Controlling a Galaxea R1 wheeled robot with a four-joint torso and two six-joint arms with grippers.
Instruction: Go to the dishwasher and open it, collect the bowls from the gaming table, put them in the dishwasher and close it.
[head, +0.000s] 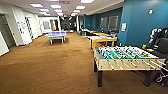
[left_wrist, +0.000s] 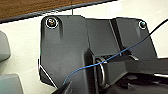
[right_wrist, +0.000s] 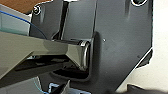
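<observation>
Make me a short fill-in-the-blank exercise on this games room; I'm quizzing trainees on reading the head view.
1. The foosball table nearest the camera has a playing field coloured ____.
2. The ping-pong table far down the room has a top coloured ____.
3. The floor is covered with carpet coloured ____.
4. The wall behind the yellow-framed gaming table is painted ____.

Missing words: green; blue; brown; blue

Bright ceiling panels (head: 55, 6); soft blur throughout.
</observation>
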